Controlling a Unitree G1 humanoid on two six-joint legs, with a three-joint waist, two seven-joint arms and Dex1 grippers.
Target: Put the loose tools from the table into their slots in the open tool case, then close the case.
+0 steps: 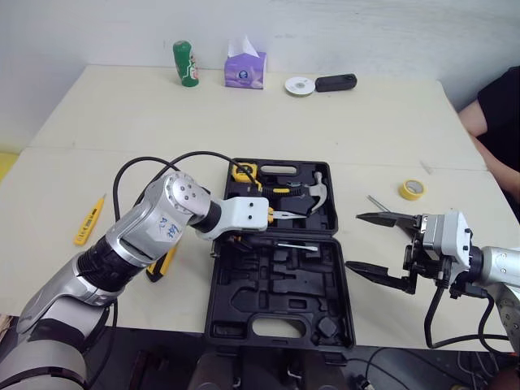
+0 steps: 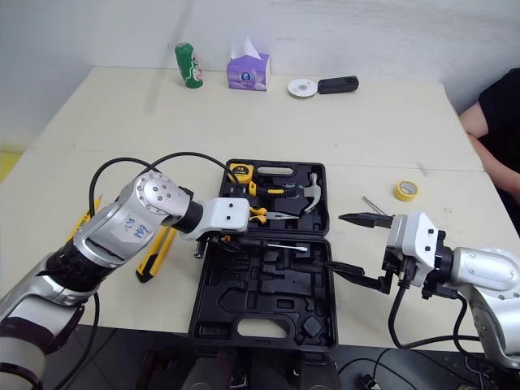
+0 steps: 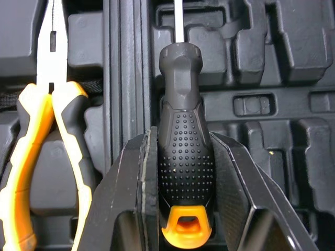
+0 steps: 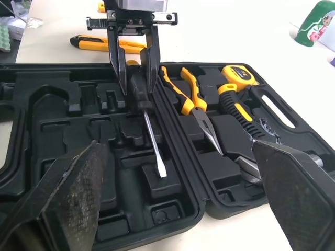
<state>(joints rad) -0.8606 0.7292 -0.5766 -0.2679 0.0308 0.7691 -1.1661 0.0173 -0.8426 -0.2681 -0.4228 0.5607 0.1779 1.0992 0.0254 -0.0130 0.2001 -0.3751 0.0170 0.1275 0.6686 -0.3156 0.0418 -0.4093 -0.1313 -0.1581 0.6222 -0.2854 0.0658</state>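
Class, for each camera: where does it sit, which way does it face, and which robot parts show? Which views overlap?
Head eyes: on the head, looking down at the case; left gripper and right gripper show.
Left wrist: looks along its fingers, shut on the screwdriver.
Right wrist: looks between its open fingers across the case at the left gripper.
Shared: case and screwdriver.

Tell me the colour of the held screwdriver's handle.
Screwdriver handle: black with an orange end; clearest in left wrist view.
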